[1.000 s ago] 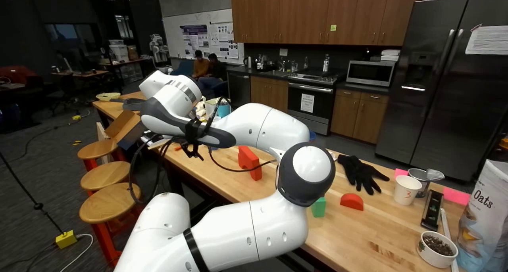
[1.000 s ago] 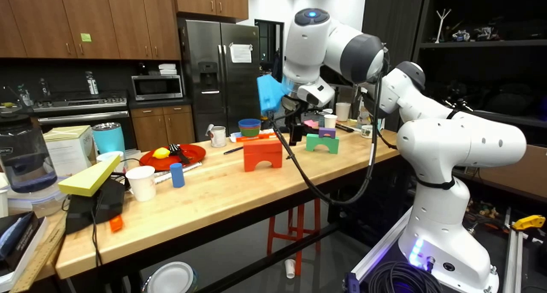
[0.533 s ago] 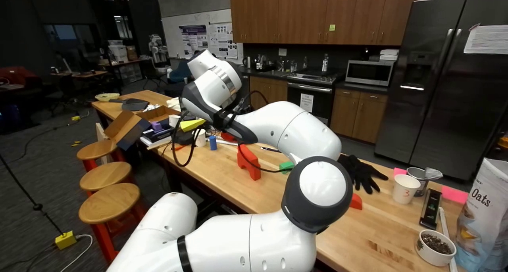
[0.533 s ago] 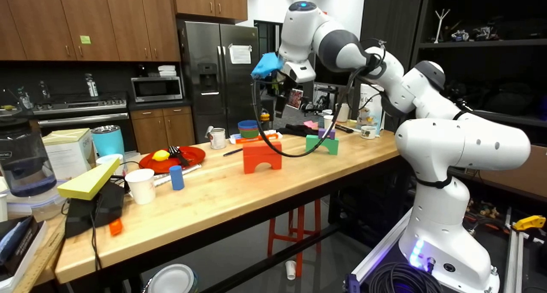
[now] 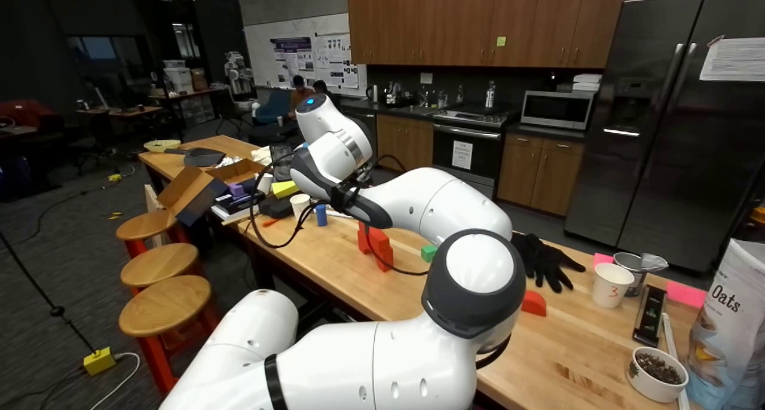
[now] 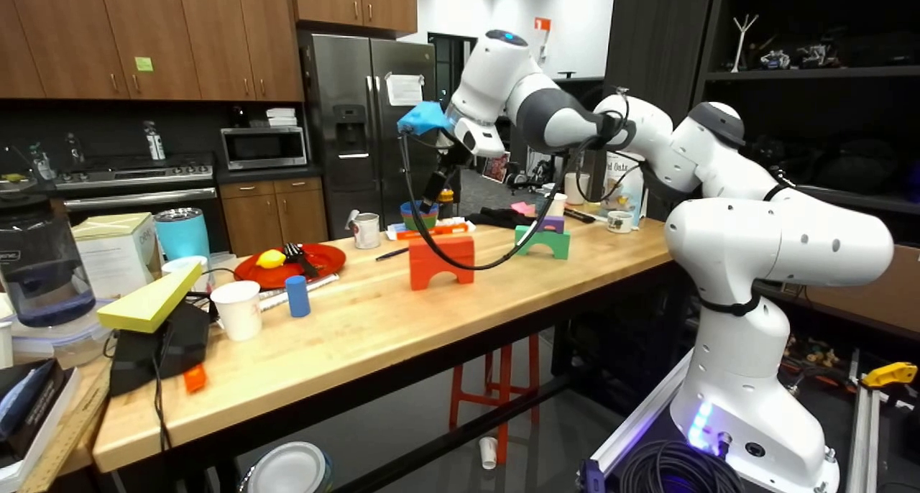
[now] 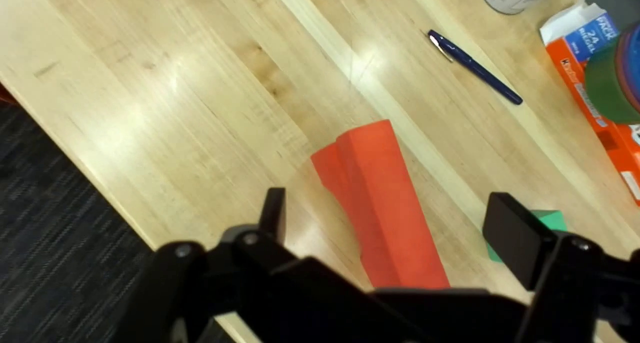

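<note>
The empty gripper [image 7: 392, 220] has its fingers [image 7: 517, 238] wide apart over the red arch block [image 7: 400, 203] standing on the table [image 6: 345, 349], so going down slow and straight, block in the middle, seems best.

On the table [image 6: 359, 342], the arched block [image 6: 454, 249] stands between a cylinder [image 6: 297, 297] and another arch [image 6: 548, 238].
</note>
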Tool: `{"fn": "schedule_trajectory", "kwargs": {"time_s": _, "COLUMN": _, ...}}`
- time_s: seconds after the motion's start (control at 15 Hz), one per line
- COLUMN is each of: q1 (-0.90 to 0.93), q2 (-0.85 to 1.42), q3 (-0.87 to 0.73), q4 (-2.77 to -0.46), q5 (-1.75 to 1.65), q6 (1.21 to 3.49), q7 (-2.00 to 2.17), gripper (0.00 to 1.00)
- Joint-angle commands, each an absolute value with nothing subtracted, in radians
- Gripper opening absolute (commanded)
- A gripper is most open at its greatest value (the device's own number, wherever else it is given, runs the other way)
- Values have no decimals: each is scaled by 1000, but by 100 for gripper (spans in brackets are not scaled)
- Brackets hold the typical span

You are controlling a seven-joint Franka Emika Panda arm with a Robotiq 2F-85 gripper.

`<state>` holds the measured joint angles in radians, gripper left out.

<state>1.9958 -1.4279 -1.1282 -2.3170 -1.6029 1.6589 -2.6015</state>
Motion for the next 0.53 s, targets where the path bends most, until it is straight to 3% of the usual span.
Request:
{"fn": "schedule_trajectory", "kwargs": {"time_s": 0.0, "q1": 1954, "q2": -1384, "q3": -1180, "q4": -2296, "q5": -1581, "q6": 1789, "q7": -2593, "gripper": 100}}
{"fn": "schedule_trajectory", "kwargs": {"time_s": 0.47, "q1": 1946, "q2": -1369, "q3": -1295, "q4": -2269, "q5": -1501, "q6": 1907, "q7": -2602, "gripper": 100}}
